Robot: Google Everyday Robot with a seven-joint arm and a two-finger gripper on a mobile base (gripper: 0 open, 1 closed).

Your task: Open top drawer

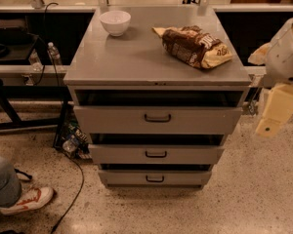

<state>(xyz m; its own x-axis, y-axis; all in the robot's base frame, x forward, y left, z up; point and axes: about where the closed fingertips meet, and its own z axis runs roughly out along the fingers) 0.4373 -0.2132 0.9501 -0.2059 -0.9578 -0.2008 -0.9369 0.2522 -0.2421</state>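
The top drawer [200, 121] is the tallest and widest grey front of the cabinet, with a small black loop handle [157, 117] at its centre. A dark gap shows above its front, under the cabinet top. My gripper [276, 110], cream-coloured, hangs at the right edge of the view. It is level with the top drawer's front, off the cabinet's right side and apart from it, well to the right of the handle. It holds nothing that I can see.
Two shorter drawers [156, 154] [155, 178] sit below. On the cabinet top [136, 57] stand a white bowl [115, 22] and a brown snack bag [194, 46]. A person's leg and shoe [27, 200] are at the lower left, with cables and bottles [72, 141] by the cabinet's left side.
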